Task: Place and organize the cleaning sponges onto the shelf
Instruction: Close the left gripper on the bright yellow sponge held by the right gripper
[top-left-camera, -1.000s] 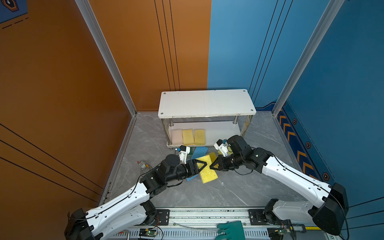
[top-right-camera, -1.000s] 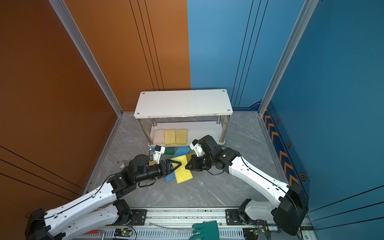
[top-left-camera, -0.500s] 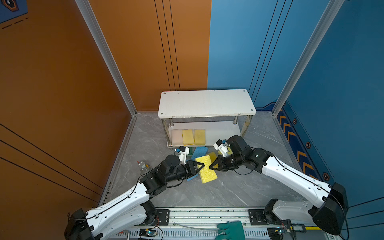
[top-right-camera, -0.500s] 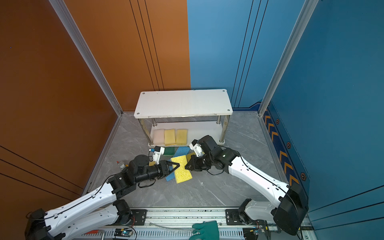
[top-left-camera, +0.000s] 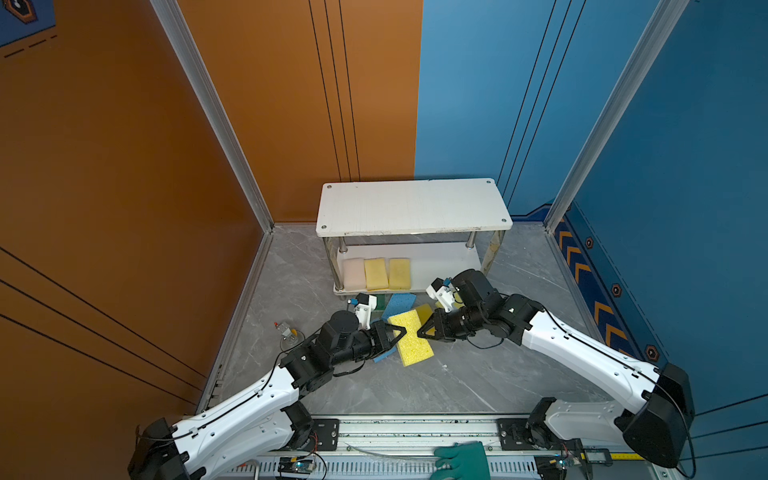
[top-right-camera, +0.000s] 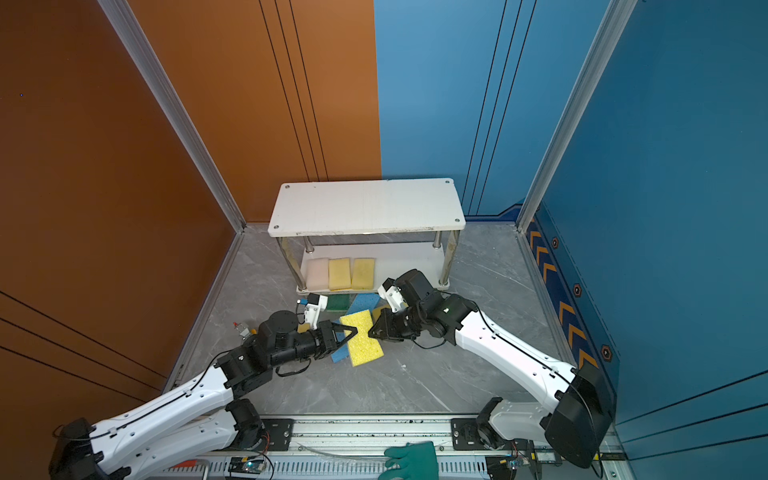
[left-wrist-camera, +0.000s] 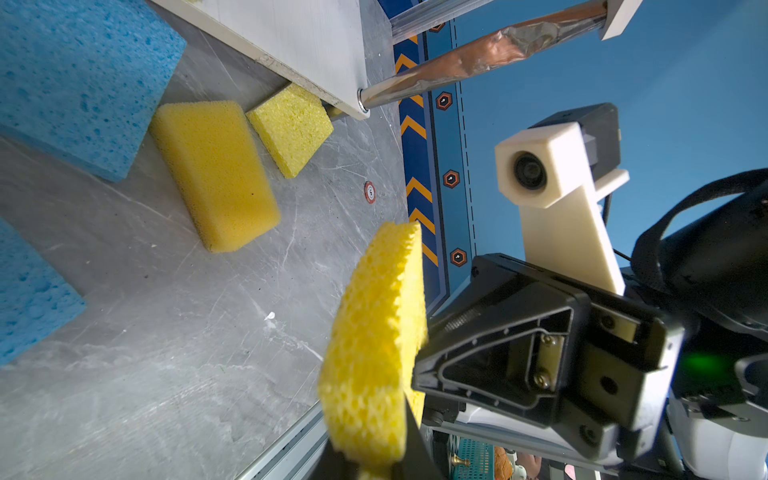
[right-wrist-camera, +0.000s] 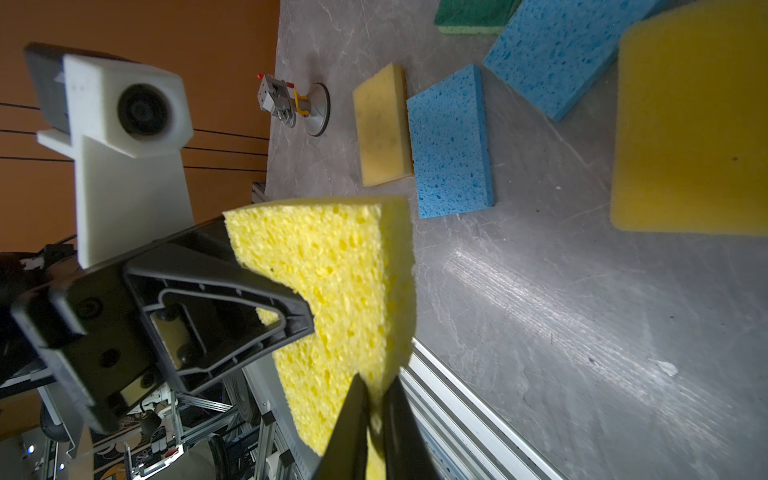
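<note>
The porous yellow sponge (top-left-camera: 409, 338) hangs well above the floor (top-left-camera: 457, 374) before the shelf (top-left-camera: 411, 208). The left gripper (top-left-camera: 399, 332) and the right gripper (top-left-camera: 420, 332) pinch its opposite edges tight, both arms reaching inward. The lower board (top-left-camera: 440, 262) holds one pink-beige sponge (top-left-camera: 354, 273) and two yellow sponges (top-left-camera: 376, 273).

Ten sponges in all — six yellow sponges (top-left-camera: 409, 337), two light blue sponges (top-left-camera: 401, 300), one dark green sponge (top-right-camera: 337, 302), one pink-beige sponge (top-left-camera: 354, 273) — plus one two-tier shelf (top-left-camera: 411, 208), one teal glove (top-left-camera: 463, 457).
</note>
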